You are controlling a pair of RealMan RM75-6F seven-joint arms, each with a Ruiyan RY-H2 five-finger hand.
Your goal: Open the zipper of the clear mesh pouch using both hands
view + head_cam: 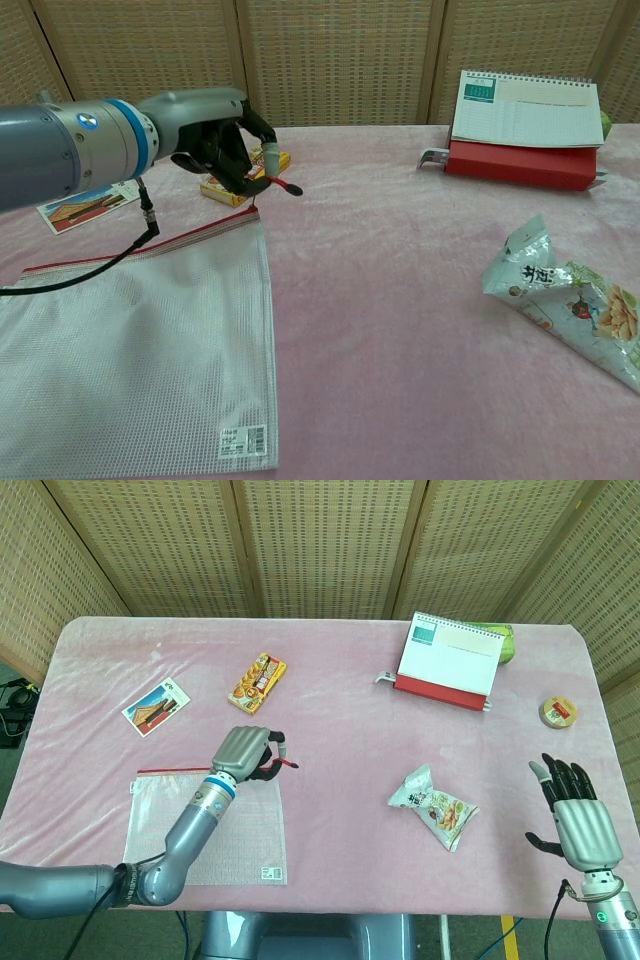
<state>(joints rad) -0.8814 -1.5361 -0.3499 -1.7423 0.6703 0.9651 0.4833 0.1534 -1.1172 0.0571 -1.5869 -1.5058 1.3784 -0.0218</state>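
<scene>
Your left hand (pixel 215 140) pinches what looks like the red zipper pull (pixel 283 185) above the mesh pouch (pixel 140 340), while your right hand (pixel 575 815) hovers spread.

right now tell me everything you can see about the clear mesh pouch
The clear mesh pouch is a flat rectangle of see-through gridded plastic with a red zipper strip along its top edge and a small label at one lower corner. It lies on the pink cloth near the table's front left. The left hand pinches the red pull cord at its top right corner, lifted slightly.
</scene>
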